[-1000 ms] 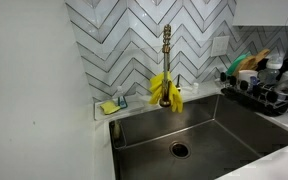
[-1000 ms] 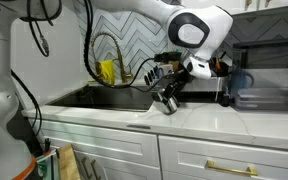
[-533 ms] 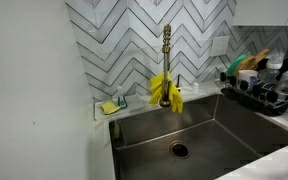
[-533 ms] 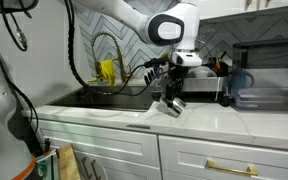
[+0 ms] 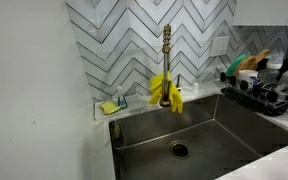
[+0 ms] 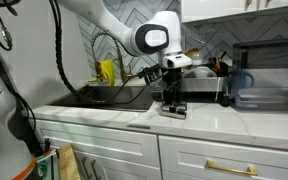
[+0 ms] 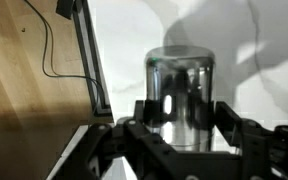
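A shiny metal cup is between the two black fingers of my gripper in the wrist view, and the pads press on both of its sides. In an exterior view the gripper points straight down over the white counter, just right of the sink. The cup is on its side, at or just above the counter top. The gripper is shut on it. The other exterior view does not show the arm or the cup.
A brass faucet with yellow gloves draped on it rises behind the steel sink. A dish rack stands beside the sink, a yellow sponge at the far corner. A dark appliance stands on the counter.
The arm has barely moved sideways. The gripper has turned from a tilt to straight down and lowered the cup to the counter. The jaws have kept the same width.
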Tool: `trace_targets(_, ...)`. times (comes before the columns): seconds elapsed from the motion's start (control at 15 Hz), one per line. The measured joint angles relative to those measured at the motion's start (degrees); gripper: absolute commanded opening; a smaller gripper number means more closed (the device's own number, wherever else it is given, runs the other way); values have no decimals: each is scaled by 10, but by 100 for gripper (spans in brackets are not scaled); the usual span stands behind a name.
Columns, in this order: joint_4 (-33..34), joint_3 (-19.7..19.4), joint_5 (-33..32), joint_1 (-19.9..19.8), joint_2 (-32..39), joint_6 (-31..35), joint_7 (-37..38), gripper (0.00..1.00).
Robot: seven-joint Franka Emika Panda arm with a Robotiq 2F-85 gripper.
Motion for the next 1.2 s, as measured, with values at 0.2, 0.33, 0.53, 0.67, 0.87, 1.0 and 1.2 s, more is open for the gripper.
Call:
trace_targets(0.2,-25,4,-27,0,-14,25,21,67)
trace_targets(0.33,-36,6,-34,0,-21,36,26,93)
trace_targets(0.53,-48,6,-37,-2,-26,46,27,100)
trace_targets(0.67,-55,7,-38,-4,-27,50,27,100)
trace_targets(0.87,-59,7,-38,-6,-27,51,27,100)
trace_targets(1.0,-59,7,-38,-7,-31,55,26,100)
trace_targets(1.2,-59,7,-38,-8,-41,57,26,100)
